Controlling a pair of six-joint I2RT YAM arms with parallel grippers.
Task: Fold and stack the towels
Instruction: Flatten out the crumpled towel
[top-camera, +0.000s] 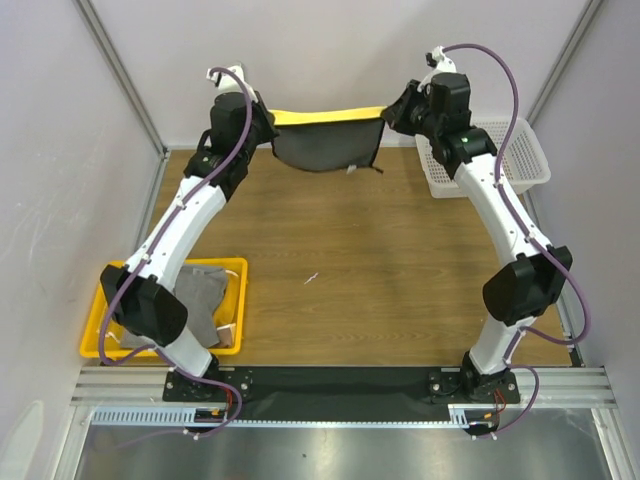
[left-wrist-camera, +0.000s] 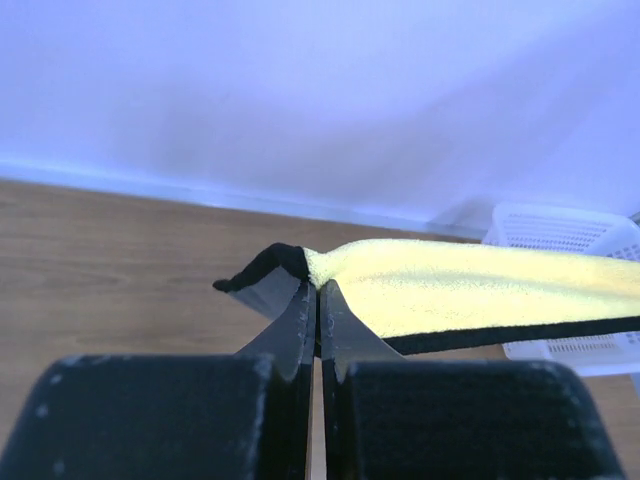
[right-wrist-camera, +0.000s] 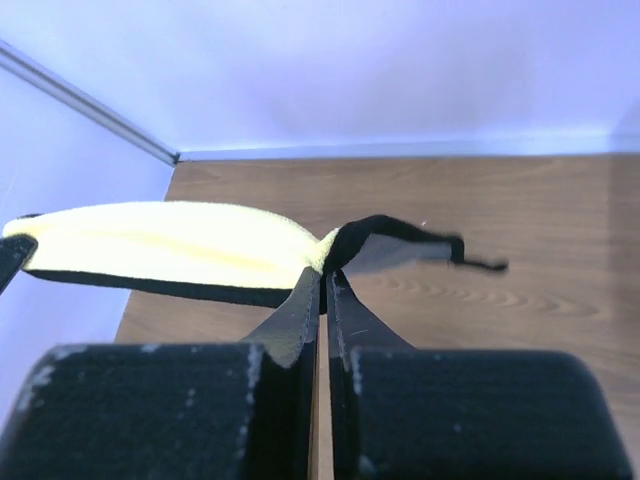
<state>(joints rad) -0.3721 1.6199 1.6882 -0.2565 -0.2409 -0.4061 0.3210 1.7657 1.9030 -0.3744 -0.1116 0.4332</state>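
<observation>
A towel, yellow on one face and grey on the other with a black edge (top-camera: 328, 138), hangs stretched between my two grippers above the far edge of the table. My left gripper (top-camera: 268, 128) is shut on its left corner (left-wrist-camera: 300, 268). My right gripper (top-camera: 392, 112) is shut on its right corner (right-wrist-camera: 345, 245). The yellow face runs along the top and the grey face hangs down toward me. A grey towel (top-camera: 205, 300) lies crumpled in the yellow tray (top-camera: 100, 318) at the near left. The bear-face towel is out of view.
A white mesh basket (top-camera: 522, 152) stands at the far right by the wall; it also shows in the left wrist view (left-wrist-camera: 570, 235). The wooden table (top-camera: 360, 270) has walls on the left, back and right. The arm bases stand at the near edge.
</observation>
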